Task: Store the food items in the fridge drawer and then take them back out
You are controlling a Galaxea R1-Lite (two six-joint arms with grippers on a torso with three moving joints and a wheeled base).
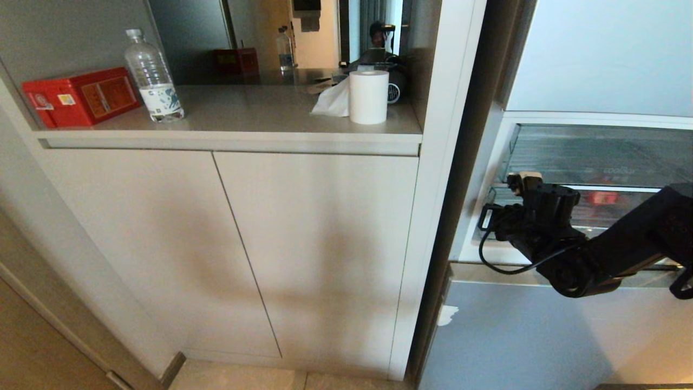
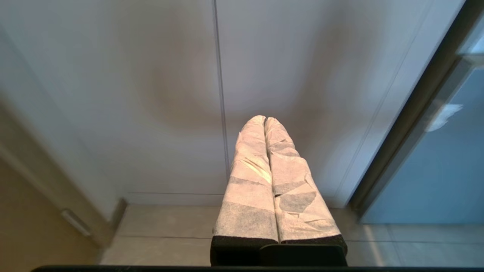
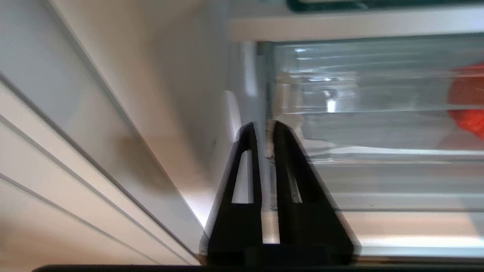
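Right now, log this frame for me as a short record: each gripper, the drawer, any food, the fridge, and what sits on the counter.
right gripper: at the left end of the fridge drawer's front wall, fingers nearly together
left gripper: shut, empty, pointing at the beige cabinet doors
fridge drawer: clear bin, exposed in the fridge opening
apple: red, seen through the clear plastic
fridge: lower panel closed
counter: red box, water bottle, paper roll
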